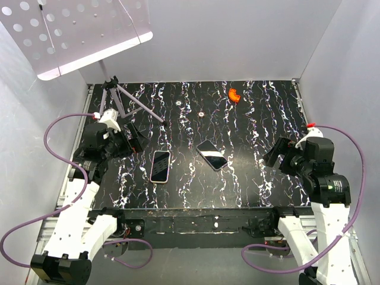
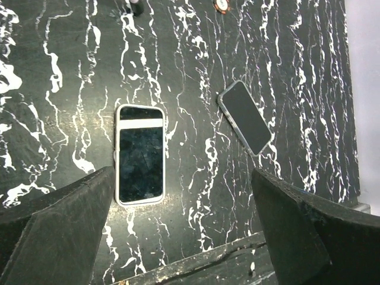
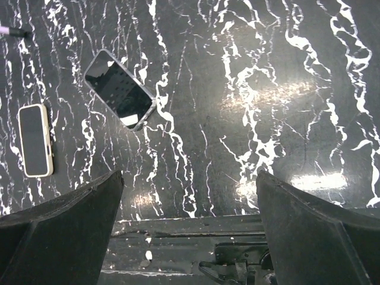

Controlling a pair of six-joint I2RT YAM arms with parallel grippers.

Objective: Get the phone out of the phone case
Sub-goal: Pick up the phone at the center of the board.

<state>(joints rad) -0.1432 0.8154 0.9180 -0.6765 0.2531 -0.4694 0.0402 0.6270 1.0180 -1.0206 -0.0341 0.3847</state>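
Observation:
A phone in a white case [image 1: 160, 166] lies screen up on the black marbled table, left of centre. It also shows in the left wrist view [image 2: 140, 155] and small in the right wrist view [image 3: 34, 141]. A second dark phone with a thin grey edge [image 1: 212, 155] lies tilted to its right, and shows in both wrist views [image 2: 246, 117] [image 3: 120, 90]. My left gripper [image 1: 133, 139] is open and empty, above the table to the left of the cased phone [image 2: 184, 237]. My right gripper [image 1: 279, 155] is open and empty at the right side, apart from both phones [image 3: 190, 231].
A small orange piece [image 1: 234, 94] lies at the back right. A tripod [image 1: 119, 98] with a perforated white board [image 1: 71, 32] stands at the back left. A small round part [image 1: 202, 113] lies mid-back. White walls close the sides, and the table's front edge [image 1: 202, 211] runs before the arm bases.

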